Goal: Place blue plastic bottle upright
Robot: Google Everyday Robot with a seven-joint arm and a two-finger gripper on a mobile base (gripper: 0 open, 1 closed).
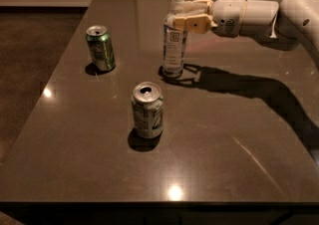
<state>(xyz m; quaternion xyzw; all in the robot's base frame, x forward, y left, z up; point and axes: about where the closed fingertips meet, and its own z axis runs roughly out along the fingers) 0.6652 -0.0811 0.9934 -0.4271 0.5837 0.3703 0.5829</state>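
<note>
Your bottle stands upright on the table, well in from the back edge, and its bottom looks flat on the top. The gripper is at the bottle's shoulder, just under the white cap. You cannot tell if it is squeezing the bottle or loose. The job looks almost done. What is left is to pull away without tipping it.

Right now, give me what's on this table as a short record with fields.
bottle: blue plastic bottle, upright on the table, white cap on
tool: tool at the bottle's upper part, arm coming in from picture right
green can: upright, picture left of the bottle
white-and-green can: upright, nearest the camera
</note>
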